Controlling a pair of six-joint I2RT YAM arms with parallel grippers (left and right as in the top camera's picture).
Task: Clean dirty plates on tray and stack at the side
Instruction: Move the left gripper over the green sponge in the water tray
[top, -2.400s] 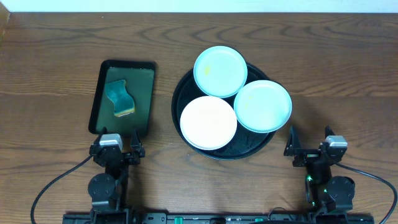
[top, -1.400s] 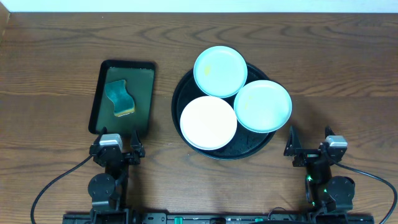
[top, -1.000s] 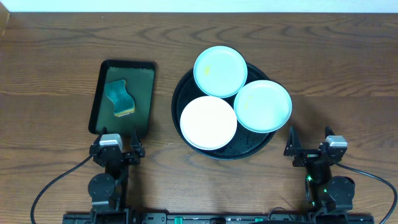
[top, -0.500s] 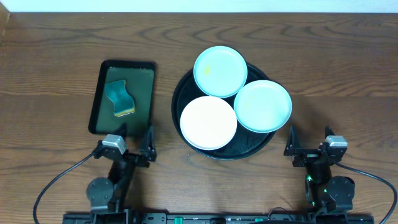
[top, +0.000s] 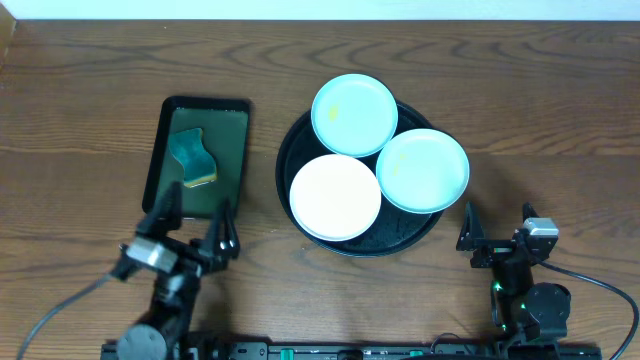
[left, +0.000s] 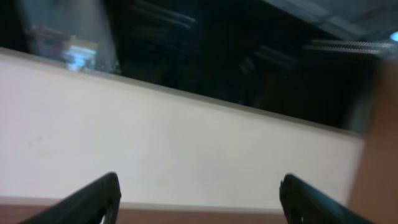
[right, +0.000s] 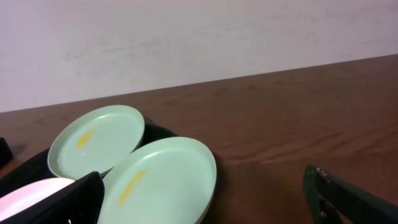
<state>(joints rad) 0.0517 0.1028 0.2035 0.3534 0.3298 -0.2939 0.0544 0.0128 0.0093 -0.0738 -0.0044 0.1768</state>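
Observation:
The round black tray (top: 300, 135) sits mid-table and holds three plates: a mint one (top: 354, 114) at the back, a mint one (top: 422, 170) at the right, a white one (top: 335, 197) at the front left. The right wrist view shows yellow smears on both mint plates (right: 96, 140) (right: 163, 180) and the white plate's edge (right: 31, 194). My left gripper (top: 195, 217) is open and empty, raised over the near end of the rectangular tray; its wrist view (left: 198, 196) shows only a blurred wall. My right gripper (top: 468, 232) is open and empty near the front edge, right of the round tray.
A rectangular black tray (top: 236, 150) with a green floor lies at the left and holds a teal and yellow sponge (top: 191, 157). Bare wooden table surrounds both trays.
My left arm has lifted from its rest pose and moved slightly forward, its camera tilting up. The right arm and the plates have not moved.

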